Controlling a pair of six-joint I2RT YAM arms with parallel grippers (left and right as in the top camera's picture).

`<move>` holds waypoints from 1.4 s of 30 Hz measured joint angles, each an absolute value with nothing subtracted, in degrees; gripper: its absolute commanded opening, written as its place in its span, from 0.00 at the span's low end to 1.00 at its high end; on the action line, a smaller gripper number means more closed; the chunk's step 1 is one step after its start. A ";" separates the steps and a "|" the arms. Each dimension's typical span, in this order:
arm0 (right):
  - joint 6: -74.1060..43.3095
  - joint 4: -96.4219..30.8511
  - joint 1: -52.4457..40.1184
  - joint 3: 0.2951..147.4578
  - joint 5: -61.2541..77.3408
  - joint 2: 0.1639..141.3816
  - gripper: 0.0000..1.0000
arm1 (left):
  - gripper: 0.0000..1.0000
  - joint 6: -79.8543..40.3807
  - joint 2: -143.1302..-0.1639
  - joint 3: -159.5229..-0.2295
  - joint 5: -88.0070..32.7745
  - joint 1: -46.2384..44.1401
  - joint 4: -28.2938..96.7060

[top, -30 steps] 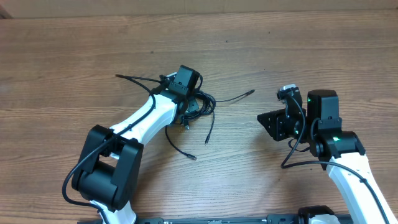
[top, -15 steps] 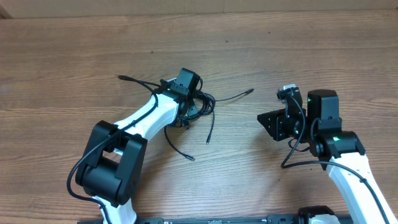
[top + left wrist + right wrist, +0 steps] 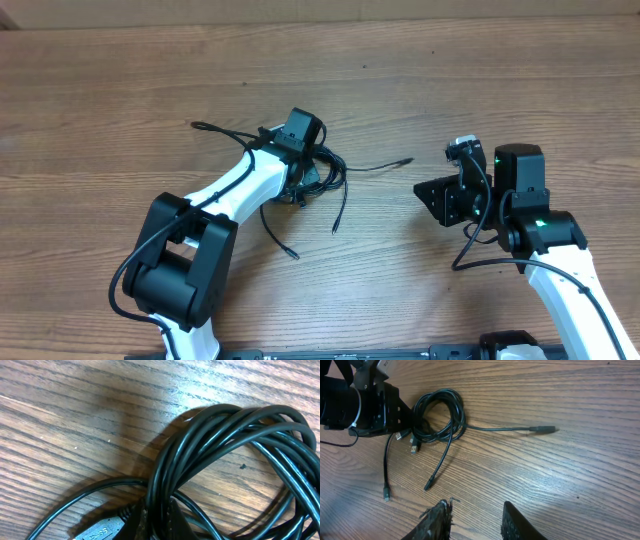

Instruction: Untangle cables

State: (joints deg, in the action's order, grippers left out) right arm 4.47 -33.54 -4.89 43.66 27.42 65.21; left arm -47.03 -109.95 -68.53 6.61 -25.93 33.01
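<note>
Wood-grain table (image 3: 120, 80), two arms over it, and a knot of cord left of the middle.

The left gripper (image 3: 156, 521) is pressed together on a few strands of the cables (image 3: 328, 168), which run down between its dark fingers just beside a silvery plug (image 3: 97, 532). The coiled bunch lies flat on the wood right in front of it. From that bunch one plug end (image 3: 405, 160) reaches out to the right, and two more drop toward the near edge. Well apart on the right, the right gripper (image 3: 476, 510) hovers with its fingers spread and bare wood showing between them. Plain board stretches from the bunch to the far edge, across the left side, and between the long strand and the right arm.
</note>
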 measured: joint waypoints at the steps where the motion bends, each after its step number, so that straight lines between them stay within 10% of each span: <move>1: 4.45 -33.52 -4.86 43.66 27.40 65.21 0.31 | 0.04 -47.03 -109.95 -68.73 6.44 -25.93 33.47; 26: 24.95 -27.22 -4.86 43.66 50.41 65.21 0.26 | 0.04 -4.25 -90.08 -71.72 -18.44 -25.91 40.64; 42: 30.02 -22.87 -4.86 43.70 53.74 65.21 0.46 | 0.04 6.63 -90.08 -71.72 -34.26 -25.91 41.95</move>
